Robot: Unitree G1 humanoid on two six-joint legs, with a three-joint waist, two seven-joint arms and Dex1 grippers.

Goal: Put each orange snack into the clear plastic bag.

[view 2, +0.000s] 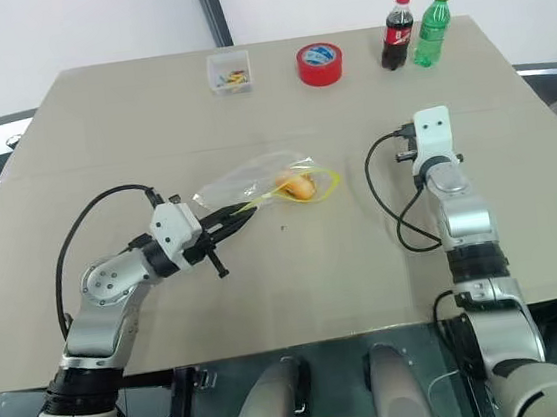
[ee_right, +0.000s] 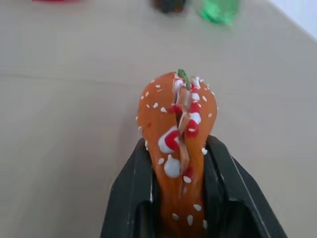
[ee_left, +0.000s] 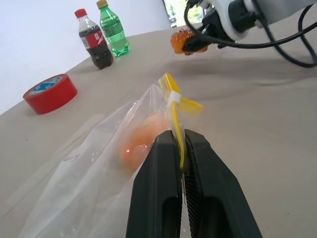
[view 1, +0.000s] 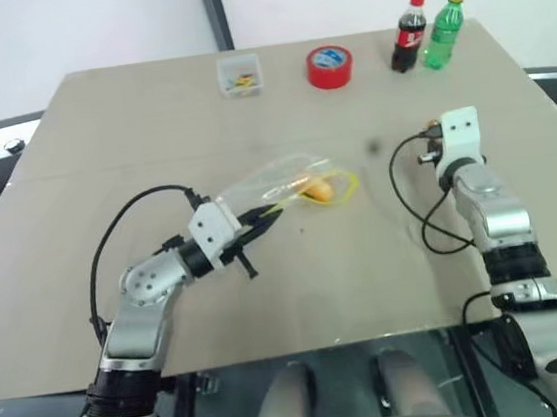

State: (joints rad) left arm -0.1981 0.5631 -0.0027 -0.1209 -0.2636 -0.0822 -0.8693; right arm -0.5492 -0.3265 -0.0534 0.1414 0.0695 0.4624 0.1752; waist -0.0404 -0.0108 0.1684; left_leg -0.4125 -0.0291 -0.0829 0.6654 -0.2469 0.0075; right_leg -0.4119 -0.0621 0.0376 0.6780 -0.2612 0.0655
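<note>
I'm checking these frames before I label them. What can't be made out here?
- Small clear plastic box, head views: its bits are too small to identify.
- Right hand, head views: hidden behind its white wrist housing, as is the speckled orange bun-shaped snack it clamps.
- Second orange snack, left wrist view: blurred by the crinkly clear plastic bag that the left hand pinches.

Orange snack (ee_right: 176,148) between black fingers (ee_right: 129,198): orange, white speckles, red-and-white topping, green fleck at tip. Second orange snack (view 1: 317,190) plain orange through clear plastic bag (view 1: 271,184), yellow zip strip. Tape roll (view 1: 329,66) red, blue-white label. Bottles: dark with red cap (view 1: 408,35), green with yellow cap (view 1: 443,32). Table (view 1: 268,290) beige.
</note>
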